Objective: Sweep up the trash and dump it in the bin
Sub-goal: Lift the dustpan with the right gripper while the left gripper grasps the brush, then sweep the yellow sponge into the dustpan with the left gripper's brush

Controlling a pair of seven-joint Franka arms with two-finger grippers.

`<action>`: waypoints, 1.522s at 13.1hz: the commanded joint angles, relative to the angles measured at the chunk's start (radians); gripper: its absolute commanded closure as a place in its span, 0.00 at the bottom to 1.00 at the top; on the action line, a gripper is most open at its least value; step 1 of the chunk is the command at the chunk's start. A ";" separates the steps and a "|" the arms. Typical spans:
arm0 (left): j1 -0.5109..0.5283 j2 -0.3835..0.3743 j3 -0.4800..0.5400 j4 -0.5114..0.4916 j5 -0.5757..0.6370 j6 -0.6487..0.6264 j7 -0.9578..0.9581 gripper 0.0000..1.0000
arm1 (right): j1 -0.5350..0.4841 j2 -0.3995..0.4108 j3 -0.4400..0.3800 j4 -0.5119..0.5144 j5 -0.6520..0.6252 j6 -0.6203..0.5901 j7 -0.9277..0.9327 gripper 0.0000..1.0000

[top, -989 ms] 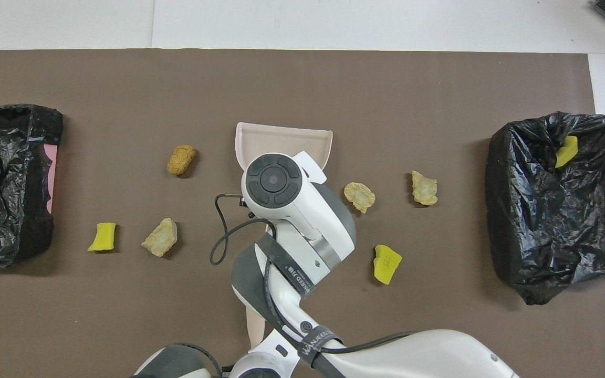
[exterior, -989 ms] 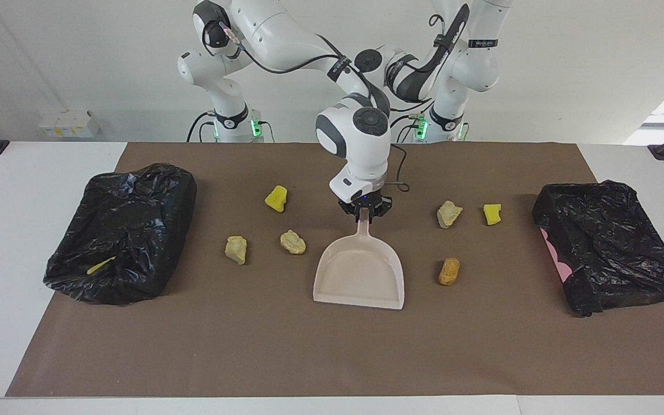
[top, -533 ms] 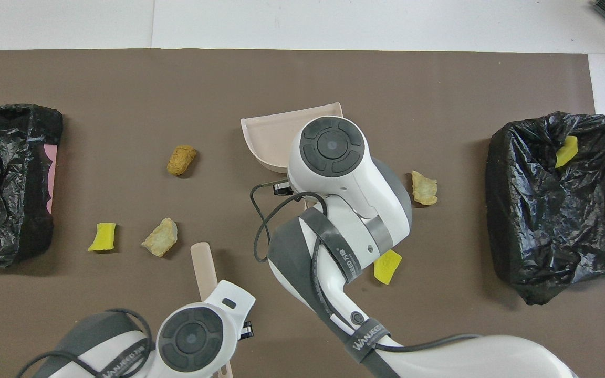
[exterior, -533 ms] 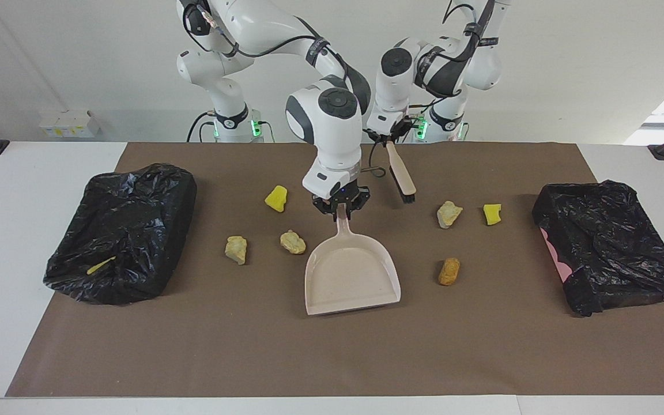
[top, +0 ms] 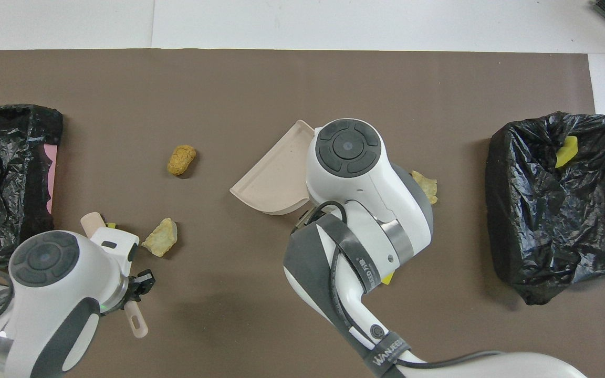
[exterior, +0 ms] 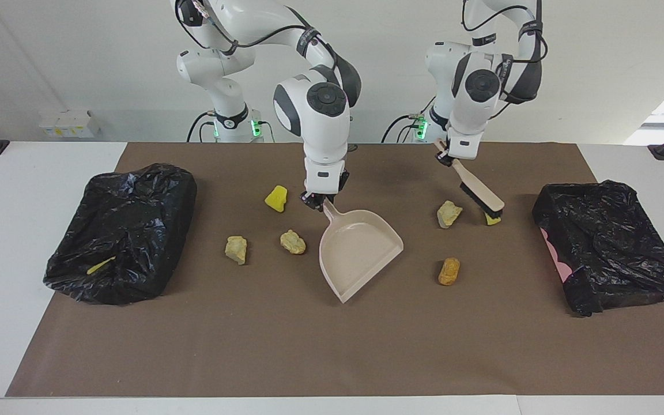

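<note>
Two tools gripped — left gripper [exterior: 446, 157] clamped on brush [exterior: 480, 193], bristles over yellow sponge bit [exterior: 490, 218]; right gripper [exterior: 316, 200] clamped on dustpan [exterior: 358, 248], mouth toward it.

Plain brown paper mat [exterior: 309, 346] over a white tabletop [exterior: 15, 190]. Crinkly glossy black bin bags [exterior: 121, 230], one with pink peeking out [exterior: 554, 251]. Pale beige plastic dustpan [exterior: 358, 248]. Bright yellow sponge bit [exterior: 276, 198], pale beige stone-like chunk [exterior: 236, 249], orange-brown bread-like piece [exterior: 449, 271].

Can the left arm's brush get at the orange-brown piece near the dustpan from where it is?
Probably yes. The left end effector holds the brush over the yellow bit; the orange-brown piece lies on bare mat, apart from the dustpan, nothing between.
</note>
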 commanded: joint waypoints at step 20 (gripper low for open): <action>-0.119 0.111 -0.024 -0.043 -0.182 0.201 0.050 1.00 | 0.000 -0.053 0.007 -0.276 -0.015 0.357 -0.770 1.00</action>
